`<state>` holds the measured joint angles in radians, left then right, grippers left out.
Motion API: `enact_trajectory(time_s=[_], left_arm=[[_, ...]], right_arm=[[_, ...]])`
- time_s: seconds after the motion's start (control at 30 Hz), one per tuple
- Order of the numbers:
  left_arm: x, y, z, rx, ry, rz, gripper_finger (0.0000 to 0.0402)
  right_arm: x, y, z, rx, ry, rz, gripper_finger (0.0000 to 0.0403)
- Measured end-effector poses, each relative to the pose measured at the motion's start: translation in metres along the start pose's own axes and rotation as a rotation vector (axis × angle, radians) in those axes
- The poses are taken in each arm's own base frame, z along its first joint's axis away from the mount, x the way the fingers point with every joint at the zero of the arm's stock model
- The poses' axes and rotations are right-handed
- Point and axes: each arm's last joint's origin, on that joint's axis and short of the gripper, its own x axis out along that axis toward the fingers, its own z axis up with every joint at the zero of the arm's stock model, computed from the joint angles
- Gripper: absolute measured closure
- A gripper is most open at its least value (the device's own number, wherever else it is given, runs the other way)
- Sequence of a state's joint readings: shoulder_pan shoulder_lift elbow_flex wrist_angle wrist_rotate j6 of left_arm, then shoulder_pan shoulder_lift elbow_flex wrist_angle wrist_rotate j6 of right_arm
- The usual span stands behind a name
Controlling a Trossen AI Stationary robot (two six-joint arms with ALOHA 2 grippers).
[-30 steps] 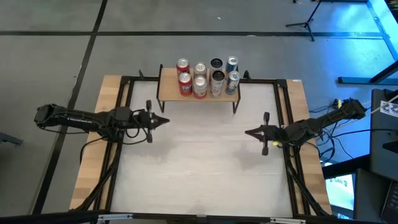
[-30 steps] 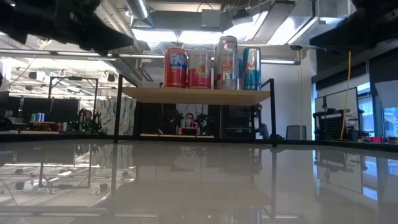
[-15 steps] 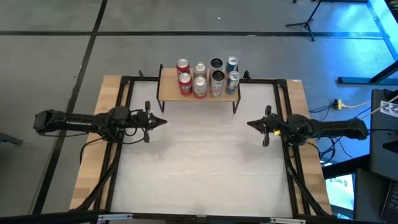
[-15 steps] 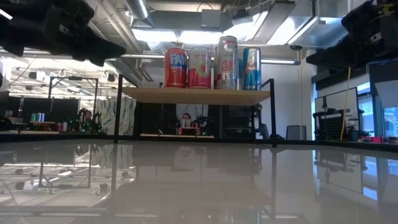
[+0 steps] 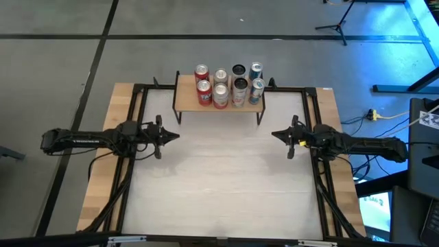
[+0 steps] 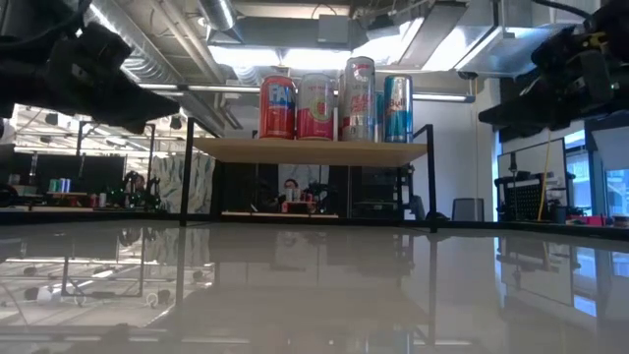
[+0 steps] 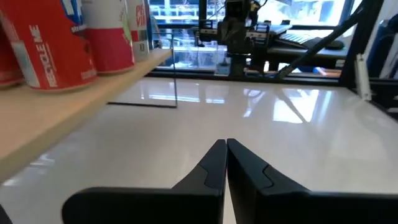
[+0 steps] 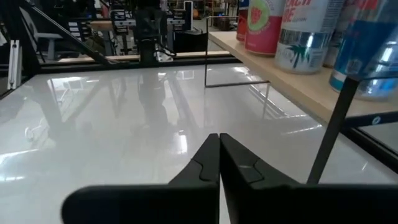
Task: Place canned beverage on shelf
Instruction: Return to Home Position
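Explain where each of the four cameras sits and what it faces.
High view: above the table, looking straight down; both arms, left pincer and right pincer shut.
Low view: tabletop height, facing the shelf and cans; arms enter at top corners.
Left wrist view: faces across to the right arm; own shut fingers show.
Right wrist view: likewise, facing the left arm.
Both wrist views share the shelf's edge with cans.

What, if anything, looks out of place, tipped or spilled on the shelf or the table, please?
Nothing stands out. Eight cans stand upright in two tidy rows on the shelf, the white table shows no spill, and the left pincer and right pincer are shut and empty at either side.
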<state>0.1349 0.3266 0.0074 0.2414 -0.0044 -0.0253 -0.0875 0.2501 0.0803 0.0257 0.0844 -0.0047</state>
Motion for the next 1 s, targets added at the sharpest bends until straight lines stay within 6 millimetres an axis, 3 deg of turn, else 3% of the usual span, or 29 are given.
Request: enact_trajectory(time_s=[0.23, 0.33, 0.67, 1.0], left_arm=[[-0.011, -0.003, 0.003, -0.022, -0.044, -0.062, 0.0396], [-0.016, -0.001, 0.002, -0.020, -0.045, 0.006, 0.0396], [-0.021, -0.002, 0.005, -0.017, -0.091, -0.023, 0.0396], [-0.021, -0.001, 0.005, -0.017, -0.091, -0.015, 0.0396]], right_arm=[[0.003, -0.001, -0.019, 0.021, 0.012, -0.038, 0.0400], [0.003, -0.002, -0.023, 0.040, 0.050, -0.087, 0.0400], [0.002, -0.001, -0.022, 0.052, 0.033, -0.054, 0.0400], [-0.007, -0.002, -0.011, 0.056, -0.107, -0.051, 0.0400]])
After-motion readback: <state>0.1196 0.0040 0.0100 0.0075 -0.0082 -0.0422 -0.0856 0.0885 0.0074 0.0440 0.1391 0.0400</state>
